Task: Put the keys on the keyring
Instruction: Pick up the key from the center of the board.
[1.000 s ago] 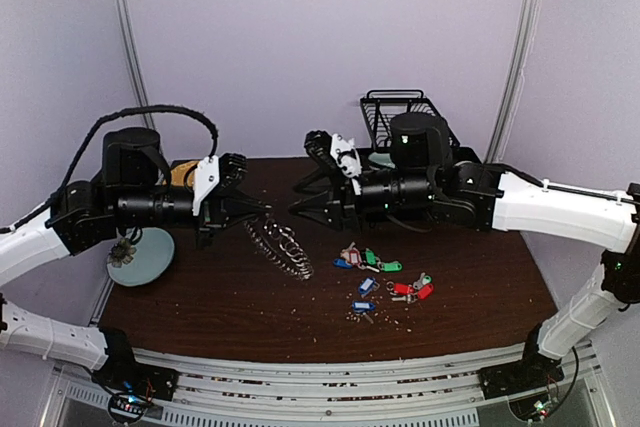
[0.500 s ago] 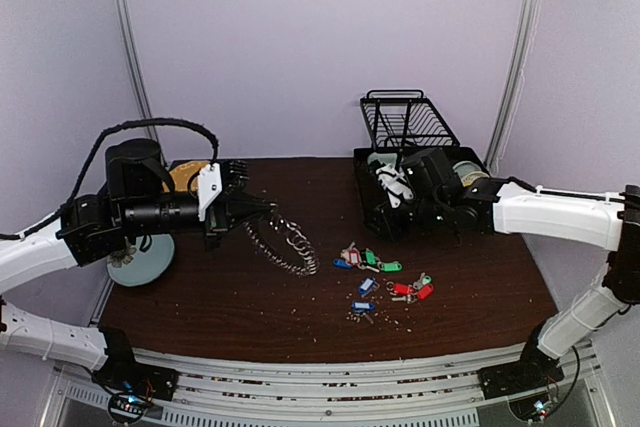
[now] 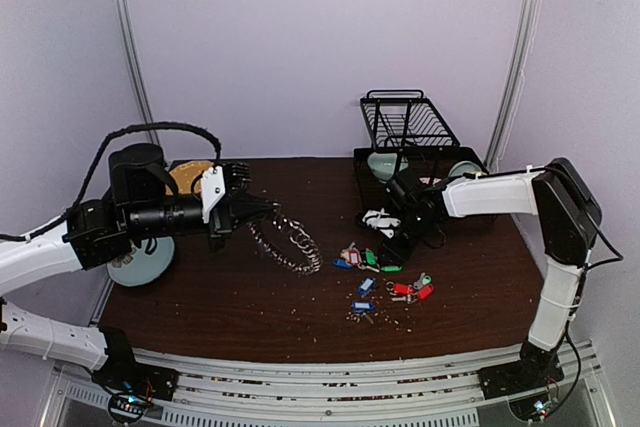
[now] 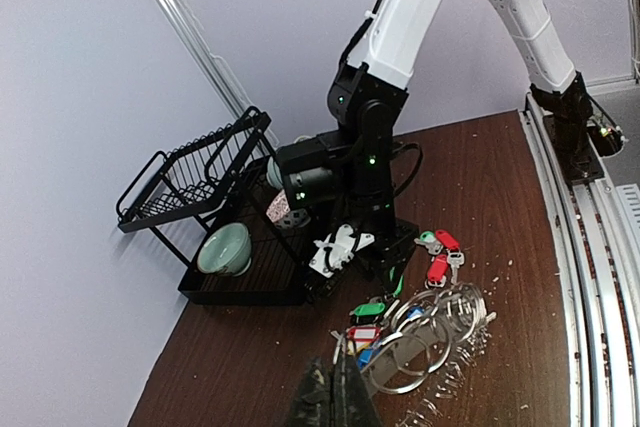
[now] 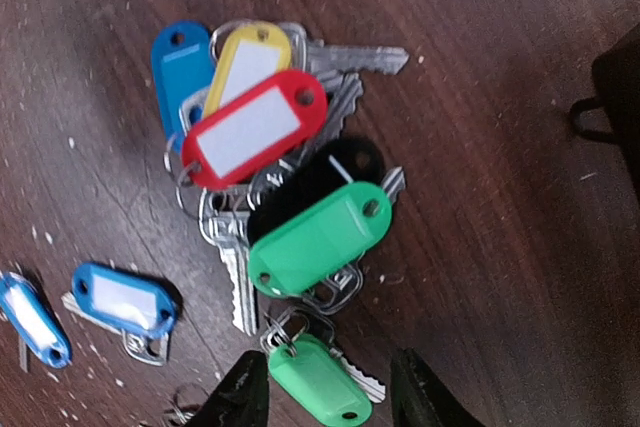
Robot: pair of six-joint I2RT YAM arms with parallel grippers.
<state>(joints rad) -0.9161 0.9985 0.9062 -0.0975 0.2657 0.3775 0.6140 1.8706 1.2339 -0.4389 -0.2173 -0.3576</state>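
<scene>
My left gripper [image 3: 262, 215] is shut on one end of the keyring [image 3: 288, 245], a chain of silver rings that hangs from it down to the table. In the left wrist view the shut fingertips [image 4: 335, 359] pinch a thin ring of the keyring [image 4: 440, 332]. The keys [image 3: 366, 259] lie in small heaps with coloured tags on the dark table. My right gripper [image 3: 392, 250] points down over the nearest heap, open. In the right wrist view a small green-tagged key [image 5: 315, 379] lies between the spread fingers [image 5: 245, 399] of my right gripper [image 5: 325, 397], untouched.
A black dish rack [image 3: 410, 132] with a green bowl [image 3: 385, 162] stands at the back right, close behind the right arm. A pale round plate [image 3: 140, 259] lies at the left edge. More keys with red tags [image 3: 412, 289] and blue tags [image 3: 365, 294] lie nearer the front. Crumbs dot the table.
The right arm swung from mid-table back to the right and dropped over the key heap, its jaws spreading a little. The left gripper shifted slightly right with the keyring.
</scene>
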